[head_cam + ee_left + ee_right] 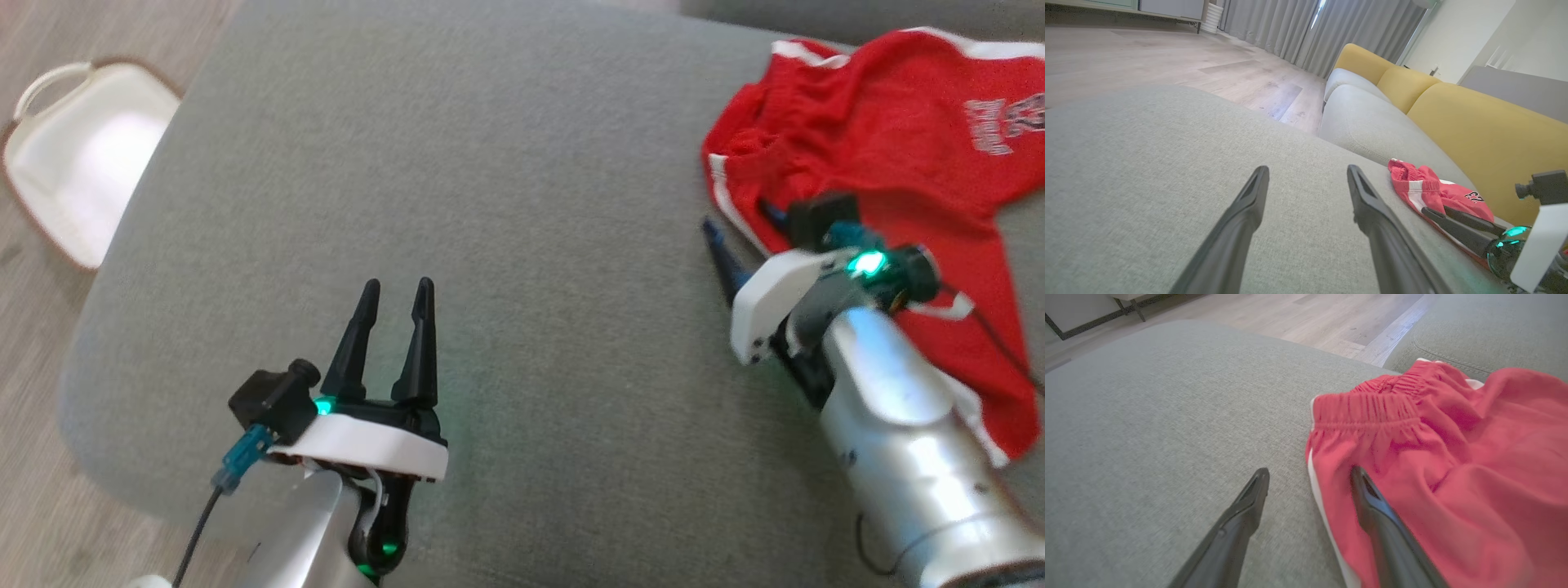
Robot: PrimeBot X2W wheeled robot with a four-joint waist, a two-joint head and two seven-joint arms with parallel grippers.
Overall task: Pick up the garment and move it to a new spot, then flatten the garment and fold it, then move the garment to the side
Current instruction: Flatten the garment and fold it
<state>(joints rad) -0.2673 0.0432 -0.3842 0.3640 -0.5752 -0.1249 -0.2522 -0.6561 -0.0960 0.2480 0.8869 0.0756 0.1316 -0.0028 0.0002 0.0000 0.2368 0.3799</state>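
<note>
- Head view: you see the left gripper (397, 283) at lower left, over the bare grey seat cushion (522, 204); its jaws stand wide apart and hold nothing; the right gripper (737, 214) is at the right, jaws equally wide, fingers pointing at the near left edge of the garment (882, 139); this is a pair of red shorts with white trim, lying rumpled at the upper right of the cushion; a white basket (82, 155) sits on the wooden floor (33, 457) past the cushion's left edge.
- Left wrist view: both of this arm's fingers are spread over plain grey fabric with nothing between them; the garment lies off to the right, well apart from them, in front of the yellow back cushions (1474, 122); the other arm's dark fingers lie along the garment's near edge; grey curtains (1351, 28) hang beyond the floor.
- Right wrist view: you see one finger over grey cushion and the other over red cloth; the white side stripe (1316, 486) runs through the gap between them; the gathered waistband (1367, 408) lies just ahead of the tips; no cloth is pinched; whether the fingers touch the fabric, you cannot tell.
</note>
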